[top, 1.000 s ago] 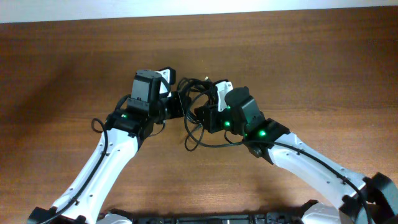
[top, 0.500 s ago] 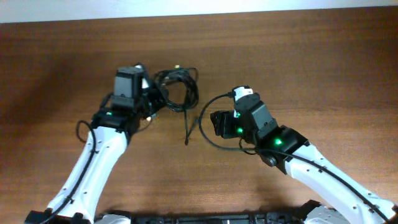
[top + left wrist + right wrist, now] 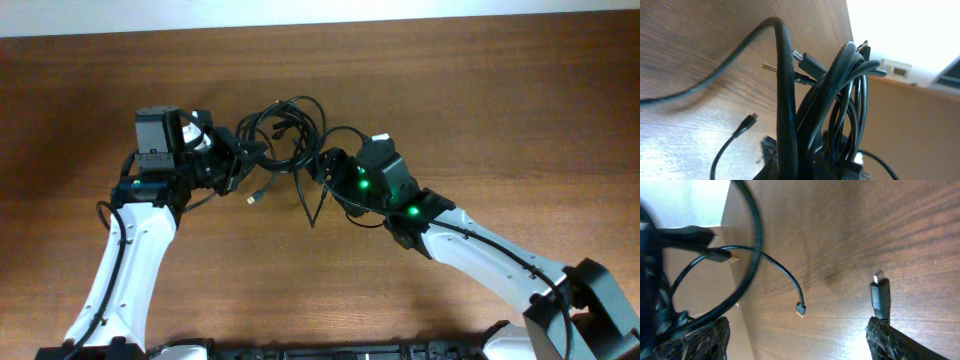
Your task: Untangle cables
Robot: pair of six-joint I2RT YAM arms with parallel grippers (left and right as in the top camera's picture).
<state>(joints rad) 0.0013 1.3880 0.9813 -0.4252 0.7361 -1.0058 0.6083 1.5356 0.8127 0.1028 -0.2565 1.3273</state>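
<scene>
Overhead: right tool (image 3: 327, 172) is back at the cables (image 3: 285, 128), after standing well off toward the near-right half a second ago. Left tool (image 3: 240, 160) has shifted toward the left edge of the desk (image 3: 520, 90), dragging its side of the bundle along. Bundle is looser now, loops fanned out. One plug (image 3: 252, 199) hangs free just beside the left tool, and one cord bent in a V points at the near edge. It is all one tangle so far; I judge it partway, no cord fully separated. Cables sit left of centre, nearer the far edge. Left tool is clamped on the bundle: in the left wrist view the cords run straight down into it. Right tool's fingers (image 3: 700, 340) are spread wide with nothing between them, likely lining up a fresh grab.
</scene>
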